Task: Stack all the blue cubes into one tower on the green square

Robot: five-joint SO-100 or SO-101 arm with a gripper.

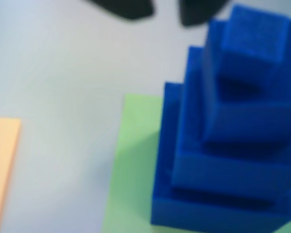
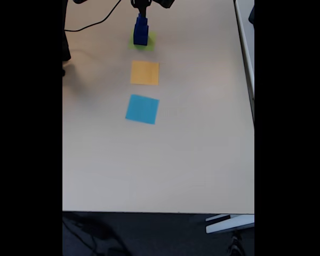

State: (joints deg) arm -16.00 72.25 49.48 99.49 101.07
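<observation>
In the wrist view the gripper (image 1: 165, 12) comes in from the top edge as two dark, blurred fingertips with a clear strip of pale table between them. The jaws stand apart and hold nothing. They hang above and a little to the left of the top of the tower. In the fixed view the arm (image 2: 143, 5) reaches down from the top edge, right over the tower, and its gripper is too small there to read.

The table (image 2: 192, 149) is a plain, pale beige top with nothing on its lower half. A black cable (image 2: 93, 24) loops across its top left corner. Beyond the near edge lies a dark floor, and a pale strip runs along the right side of the table.

The blue cubes (image 1: 233, 145) stand as one tower on the green square (image 1: 131, 170). In the wrist view four stepped levels can be made out, the largest at the bottom and each one above it smaller, though the picture is soft and the exact count is hard to fix. The tower sits toward the right part of the square in that view, leaving a bare green strip on its left. In the fixed view the tower (image 2: 141, 31) stands upright on the green square (image 2: 149, 44).

Below it in the fixed view lie an orange square (image 2: 144, 72) and then a light-blue square (image 2: 142, 109), all three in one line down the table, each apart from the next. Both are bare. The orange square's edge also shows at the left of the wrist view.
</observation>
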